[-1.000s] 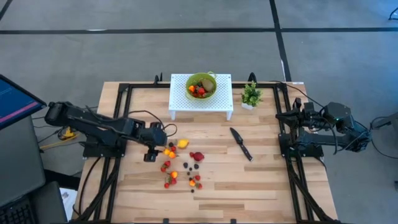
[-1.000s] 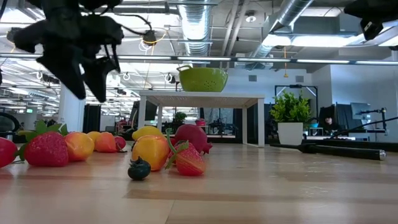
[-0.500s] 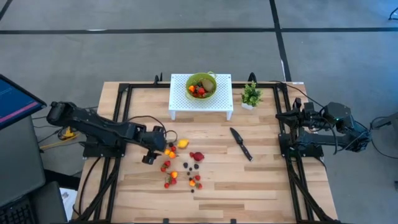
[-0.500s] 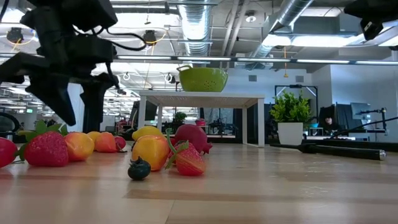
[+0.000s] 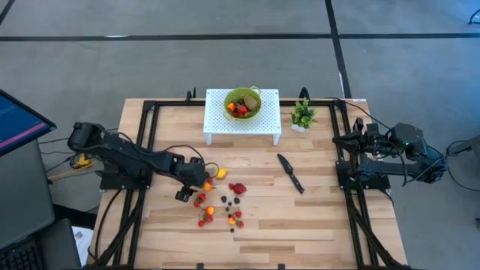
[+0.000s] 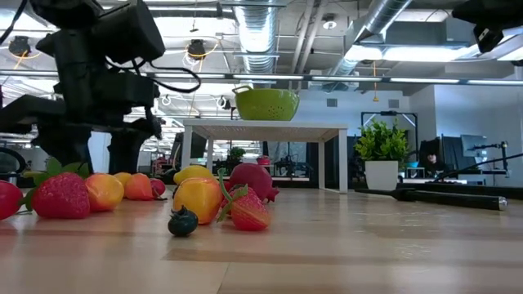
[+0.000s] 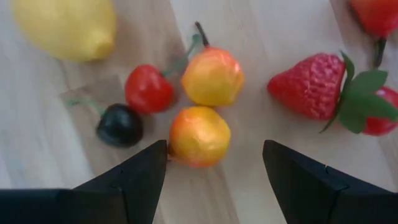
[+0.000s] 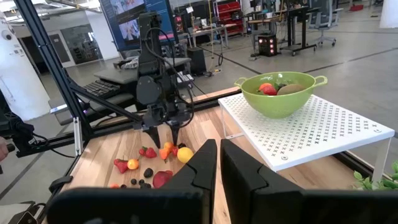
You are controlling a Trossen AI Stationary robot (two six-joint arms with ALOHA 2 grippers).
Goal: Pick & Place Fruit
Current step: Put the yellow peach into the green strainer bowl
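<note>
Small toy fruits (image 5: 217,201), red, orange, yellow and dark, lie loose on the wooden table left of centre. More fruit sits in the green bowl (image 5: 243,102) on a white perforated stand (image 5: 242,118) at the far edge. My left gripper (image 5: 195,187) hangs open over the left end of the cluster, pointing steeply down. In the left wrist view its fingers stand on either side of an orange-yellow fruit (image 7: 199,135), next to a second orange one (image 7: 211,77), a red cherry (image 7: 148,88) and a dark berry (image 7: 118,124). My right gripper (image 8: 217,163) waits shut at the table's right edge.
A black knife (image 5: 290,173) lies right of centre and a small potted plant (image 5: 302,115) stands beside the white stand. A yellow lemon (image 5: 220,173) and a dark red fruit (image 5: 238,188) lie just right of my left gripper. Strawberries (image 7: 309,86) lie close by.
My left gripper has come down from above the fruit cluster until its fingers reach among the fruits, rolling a little on the way. It has stayed open. The fruits have not moved.
</note>
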